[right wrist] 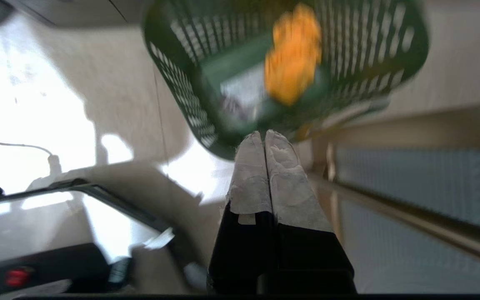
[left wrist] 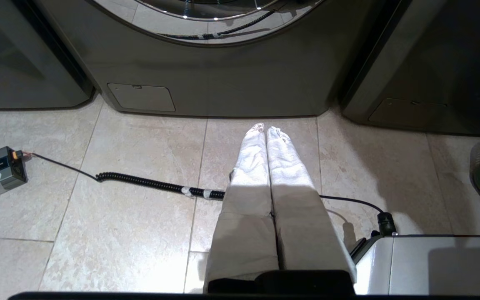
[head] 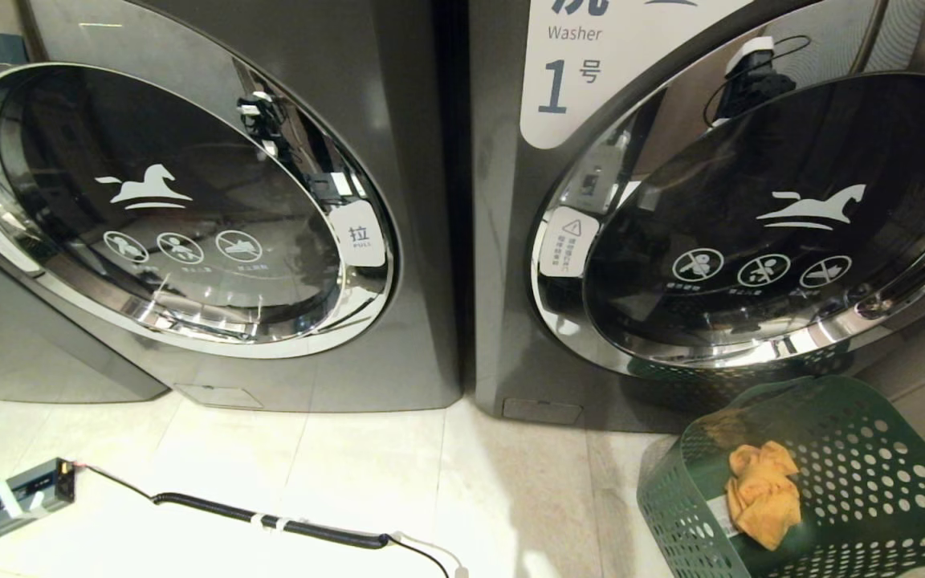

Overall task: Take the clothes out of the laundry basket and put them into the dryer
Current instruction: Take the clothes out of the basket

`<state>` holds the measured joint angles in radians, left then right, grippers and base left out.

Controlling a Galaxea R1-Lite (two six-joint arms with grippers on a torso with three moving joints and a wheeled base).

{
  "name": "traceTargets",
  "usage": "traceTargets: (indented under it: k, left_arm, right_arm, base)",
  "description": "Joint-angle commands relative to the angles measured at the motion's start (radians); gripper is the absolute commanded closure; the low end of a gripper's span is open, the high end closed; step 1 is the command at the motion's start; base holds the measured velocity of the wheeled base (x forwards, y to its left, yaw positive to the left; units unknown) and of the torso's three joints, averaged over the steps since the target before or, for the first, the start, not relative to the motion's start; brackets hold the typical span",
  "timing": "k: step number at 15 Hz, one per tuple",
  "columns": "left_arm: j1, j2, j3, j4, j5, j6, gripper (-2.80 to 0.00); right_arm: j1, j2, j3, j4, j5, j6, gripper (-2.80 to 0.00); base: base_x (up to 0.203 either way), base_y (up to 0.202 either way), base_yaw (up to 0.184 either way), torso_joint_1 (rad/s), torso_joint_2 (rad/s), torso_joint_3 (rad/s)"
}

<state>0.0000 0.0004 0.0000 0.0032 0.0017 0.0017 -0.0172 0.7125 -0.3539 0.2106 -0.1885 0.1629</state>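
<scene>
The dark green laundry basket (head: pixel 872 449) stands on the floor at the lower right of the head view, in front of the machine marked 1. The yellow-orange clothes (head: pixel 764 494) lie bundled inside it. In the right wrist view my right gripper (right wrist: pixel 263 133) is shut and empty, its tips just short of the laundry basket's (right wrist: pixel 181 79) near rim, with the clothes (right wrist: pixel 294 54) beyond. My left gripper (left wrist: pixel 263 128) hangs shut and empty over the floor tiles. The dryer is out of view. Neither arm shows in the head view.
Two dark grey washers with white horse logos fill the head view, one on the left (head: pixel 181 209) and one marked 1 on the right (head: pixel 751 225), both doors shut. A grey power box (head: pixel 17 498) and coiled black cable (head: pixel 270 522) lie on the floor. My base (left wrist: pixel 431 262) is close.
</scene>
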Motion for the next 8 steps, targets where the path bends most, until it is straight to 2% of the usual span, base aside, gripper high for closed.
traceTargets:
  k: [1,4,8]
  left_arm:
    - [0.0,0.0,0.0,0.0,0.0,0.0,0.0]
    - [0.001,0.0,0.0,0.0,0.001,0.0,0.0]
    - [0.0,0.0,0.0,0.0,0.0,0.0,0.0]
  right_arm:
    - [-0.006,0.392,-0.068,-0.019,-0.015,0.111,0.0]
    - [-0.018,0.745,-0.162,-0.119,-0.048,0.265,0.0]
    - [-0.036,1.022,-0.25,-0.264,-0.059,0.293,0.0]
  base:
    - [0.0,0.0,0.0,0.0,0.0,0.0]
    - [0.0,0.0,0.0,0.0,0.0,0.0]
    - [0.0,0.0,0.0,0.0,0.0,0.0]
